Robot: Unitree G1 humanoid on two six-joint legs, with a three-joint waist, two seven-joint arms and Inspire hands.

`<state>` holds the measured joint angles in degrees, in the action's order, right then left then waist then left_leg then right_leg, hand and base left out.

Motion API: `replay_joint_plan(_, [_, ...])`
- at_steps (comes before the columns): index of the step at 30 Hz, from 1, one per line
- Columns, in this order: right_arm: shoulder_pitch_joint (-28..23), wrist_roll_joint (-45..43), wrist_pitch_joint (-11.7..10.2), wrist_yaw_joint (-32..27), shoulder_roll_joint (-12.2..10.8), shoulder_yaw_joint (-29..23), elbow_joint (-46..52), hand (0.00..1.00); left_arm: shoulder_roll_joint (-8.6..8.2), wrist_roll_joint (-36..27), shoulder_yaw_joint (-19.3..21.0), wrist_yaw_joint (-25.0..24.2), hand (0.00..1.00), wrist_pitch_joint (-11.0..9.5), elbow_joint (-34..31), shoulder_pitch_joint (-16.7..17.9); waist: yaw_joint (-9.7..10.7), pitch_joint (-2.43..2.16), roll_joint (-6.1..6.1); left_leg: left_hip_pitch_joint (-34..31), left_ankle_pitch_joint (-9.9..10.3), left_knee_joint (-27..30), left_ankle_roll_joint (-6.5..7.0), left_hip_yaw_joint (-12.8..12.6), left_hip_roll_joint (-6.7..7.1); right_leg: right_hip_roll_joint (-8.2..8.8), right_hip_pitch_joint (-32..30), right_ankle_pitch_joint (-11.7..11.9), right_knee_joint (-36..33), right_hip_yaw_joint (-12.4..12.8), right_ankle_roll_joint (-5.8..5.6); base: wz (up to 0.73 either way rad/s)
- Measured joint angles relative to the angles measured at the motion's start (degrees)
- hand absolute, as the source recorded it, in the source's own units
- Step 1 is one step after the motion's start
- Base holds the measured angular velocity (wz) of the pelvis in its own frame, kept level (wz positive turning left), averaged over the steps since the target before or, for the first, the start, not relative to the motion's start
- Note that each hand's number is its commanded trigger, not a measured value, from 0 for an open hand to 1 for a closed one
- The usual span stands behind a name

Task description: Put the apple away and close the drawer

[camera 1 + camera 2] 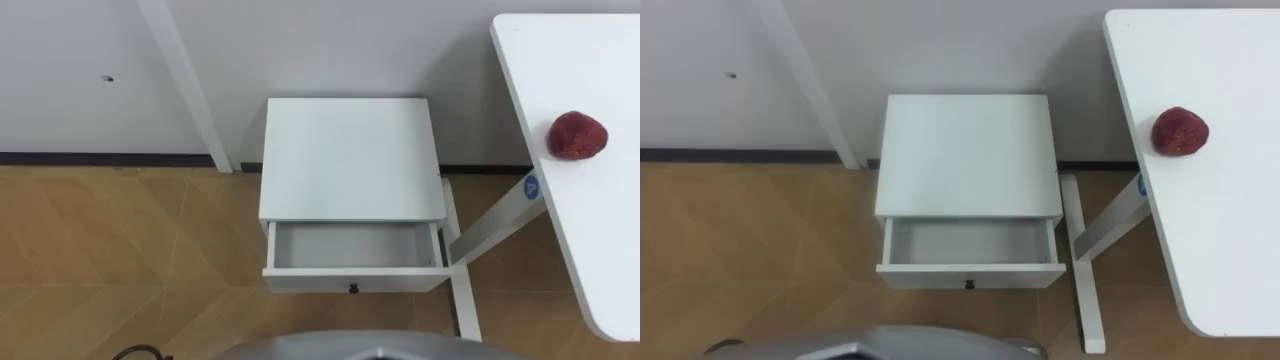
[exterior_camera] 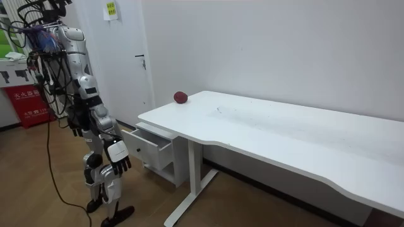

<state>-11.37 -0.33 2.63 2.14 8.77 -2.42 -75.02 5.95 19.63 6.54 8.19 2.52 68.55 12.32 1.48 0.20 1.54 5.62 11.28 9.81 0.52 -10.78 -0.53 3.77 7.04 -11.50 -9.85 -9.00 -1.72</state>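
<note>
On the white table [image 1: 590,240], close to its left edge, sits the dark red apple [image 1: 577,135], at about 2 o'clock from the open drawer [image 1: 355,248] and well apart from it. The drawer is pulled out of a white nightstand [image 1: 350,160] that stands against the wall, and its bare grey floor and small dark knob [image 1: 353,289] are showing. At 3 o'clock, just beside the nightstand, stands the table's white leg [image 1: 495,228] with its long foot on the wood floor. The leg bears a round blue sticker [image 1: 530,186] whose mark is too small to read. At 11 o'clock a white strip [image 1: 185,85] slants down the wall.

In the room view the robot stands upright facing the drawer front. Its right hand [image 2: 120,159] hangs at its side with the fingers loose and nothing in them. Its left hand [image 2: 75,128] is partly behind the body, and I cannot tell how its fingers are set. A yellow note [image 2: 110,9] and a red sign [image 2: 28,104] carry writing that cannot be made out. The table's right end is cut off.
</note>
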Motion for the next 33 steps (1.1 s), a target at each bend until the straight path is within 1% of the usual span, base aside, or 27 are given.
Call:
replay_joint_plan(8, [0.4, 0.2, -0.1, -0.4, -0.1, -0.1, -0.2, 0.0, 0.0, -0.9, -0.1, 0.1, 0.0, 0.0, 0.2, -0.4, 0.2, 0.01, 0.01, 0.0, 0.0, -0.1, 0.0, -0.1, 0.02, 0.0, -0.1, 0.0, 0.1, 0.1, -0.05, 0.0])
replay_joint_plan(11, [0.6, 3.5, 0.0, -2.7, -0.3, -0.1, -0.5, 0.0, -0.01, -0.8, 0.0, 0.2, 0.0, -0.1, 0.3, -0.4, 0.0, 0.04, -0.1, -0.1, 0.0, -0.2, 0.01, 0.0, 0.05, -0.02, -0.2, 0.0, 0.2, 0.4, -0.07, 0.0])
replay_joint_plan(13, [0.6, 6.5, -0.1, -4.4, -0.4, -2.6, -0.4, 0.0, 0.0, -0.5, 0.7, 0.2, 0.0, -0.1, 0.3, -0.6, 0.2, 0.02, -0.19, -0.5, 0.0, -0.1, 0.01, 0.0, 0.05, -0.01, -0.6, 0.0, 0.1, 0.3, -0.07, 0.0])
replay_joint_plan(14, [0.8, 9.5, -0.2, -5.5, -0.7, -5.4, -0.1, 0.0, 0.0, -0.3, 1.5, 0.2, 0.0, -0.2, 0.2, -0.7, 0.3, -0.05, -0.29, -1.0, 0.0, 0.0, 0.01, -0.1, 0.02, -0.03, -0.9, 0.0, 0.1, 0.3, -0.06, 0.0])
replay_joint_plan(15, [0.8, 12.6, -0.8, -6.7, -1.0, -8.3, 0.6, 0.0, 0.0, -0.3, 2.3, 0.2, 0.0, -0.2, 0.2, -0.9, 0.7, -0.03, -0.27, -1.1, 0.0, -0.1, 0.01, -0.3, 0.01, -0.06, -1.1, 0.0, 0.1, 0.7, -0.06, 0.0])
replay_joint_plan(16, [0.9, 14.3, -1.1, -7.3, -1.1, -9.6, 0.9, 0.0, 0.0, -0.4, 2.7, 0.3, 0.0, -0.2, 0.2, -0.8, 0.9, -0.04, -0.29, -1.0, 0.0, -0.1, 0.01, -0.3, 0.01, -0.07, -1.1, 0.0, 0.1, 0.7, -0.06, -0.04])
replay_joint_plan(18, [1.1, 24.0, -2.5, -9.3, -1.8, -15.0, 2.3, 0.0, 0.01, -1.7, 4.8, 0.7, 0.0, -0.4, 0.2, -0.1, 1.7, -0.08, -0.33, -0.7, 0.0, -0.1, 0.01, -0.7, -0.02, -0.11, -1.0, 0.0, 0.0, 1.0, -0.06, -0.06])
replay_joint_plan(19, [1.2, 26.5, -2.8, -9.9, -1.8, -15.5, 2.7, 0.0, 0.01, -2.2, 5.2, 1.1, 0.0, -0.5, 0.2, -0.1, 1.8, -0.08, -0.34, -0.6, 0.0, -0.1, 0.01, -0.8, -0.02, -0.11, -0.9, 0.0, 0.0, 1.0, -0.05, -0.06])
replay_joint_plan(21, [1.2, 34.8, -3.9, -12.1, -1.9, -17.5, 4.1, 0.0, 0.02, -3.6, 5.9, 2.7, 0.0, -0.9, 0.1, -0.2, 2.7, -0.08, -0.33, -0.6, 0.0, -0.2, 0.01, -0.8, -0.01, -0.1, -1.0, 0.0, 0.0, 1.0, -0.06, 0.0])
replay_joint_plan(22, [1.3, 36.9, -4.0, -12.6, -1.9, -18.4, 4.4, 0.0, 0.01, -3.8, 6.3, 2.8, 0.0, -1.2, 0.1, -0.2, 2.9, -0.09, -0.31, -0.6, 0.0, -0.2, 0.02, -0.8, -0.01, -0.1, -1.0, 0.0, -0.1, 1.0, -0.06, 0.0])
replay_joint_plan(24, [1.2, 43.5, -4.1, -15.5, -1.8, -23.6, 6.4, 0.0, 0.03, -4.0, 8.0, 2.9, 0.0, -1.8, 0.1, -0.3, 3.6, -0.13, -0.29, -0.8, 0.1, -0.3, 0.02, -0.9, -0.01, -0.12, -1.0, 0.0, -0.2, 1.1, -0.06, 0.0])
replay_joint_plan(25, [1.2, 44.8, -4.4, -16.5, -1.8, -24.7, 7.0, 0.0, 0.06, -4.3, 8.2, 3.0, 0.0, -2.0, 0.1, -0.3, 3.6, -0.12, -0.33, -0.8, 0.1, -0.3, 0.02, -0.9, -0.02, -0.12, -1.1, 0.0, -0.2, 1.1, -0.06, 0.0])
replay_joint_plan(26, [0.7, 46.9, -4.9, -18.6, -1.9, -26.5, 9.1, 0.0, 0.09, -4.4, 8.5, 3.0, 0.0, -2.5, 0.1, -0.2, 4.1, -0.12, -0.41, -0.8, 0.1, -0.3, 0.02, -0.9, -0.01, -0.12, -1.2, 0.0, -0.2, 1.1, -0.06, 0.0])
replay_joint_plan(27, [0.4, 48.3, -5.9, -20.5, -1.9, -27.4, 11.2, 0.0, 0.16, -4.4, 8.6, 3.0, 0.0, -2.9, 0.1, -0.2, 4.4, -0.13, -0.45, -0.9, 0.1, -0.3, 0.03, -0.9, 0.01, -0.11, -1.2, 0.0, -0.2, 1.1, -0.07, 0.0])
replay_joint_plan(28, [0.4, 48.6, -6.5, -21.4, -1.9, -27.8, 12.1, 0.0, 0.2, -4.4, 8.6, 3.0, 0.0, -3.0, 0.1, -0.2, 4.5, -0.16, -0.43, -0.9, 0.1, -0.3, 0.03, -1.0, 0.01, -0.12, -1.3, 0.0, -0.2, 1.1, -0.08, -0.05])
replay_joint_plan(29, [-0.1, 49.3, -7.1, -23.3, -1.9, -28.4, 14.8, 0.0, 0.26, -4.4, 8.6, 3.0, 0.0, -3.0, 0.0, -0.3, 4.6, -0.33, -0.24, -0.8, 0.1, -0.3, 0.03, -1.2, -0.01, -0.12, -1.6, 0.0, -0.3, 1.3, -0.08, -0.13])
replay_joint_plan(31, [-0.1, 49.2, -8.4, -26.8, -1.8, -28.8, 18.4, 0.0, 0.4, -4.4, 8.5, 3.0, 0.0, -3.3, -0.1, 0.1, 4.6, -0.31, -0.37, -0.8, 0.1, -0.3, 0.04, -1.9, -0.06, -0.11, -2.2, 0.0, -1.0, 1.9, -0.09, -0.15])
replay_joint_plan(33, [0.1, 48.8, -10.2, -31.0, -1.8, -28.8, 22.1, 0.0, 1.24, -4.5, 8.4, 3.0, 0.0, -4.0, -0.2, 0.1, 4.7, -0.35, -0.12, -0.8, 0.1, -0.4, 0.05, -2.1, -0.06, -0.11, -2.2, 0.0, -1.0, 2.1, -0.09, -0.05])
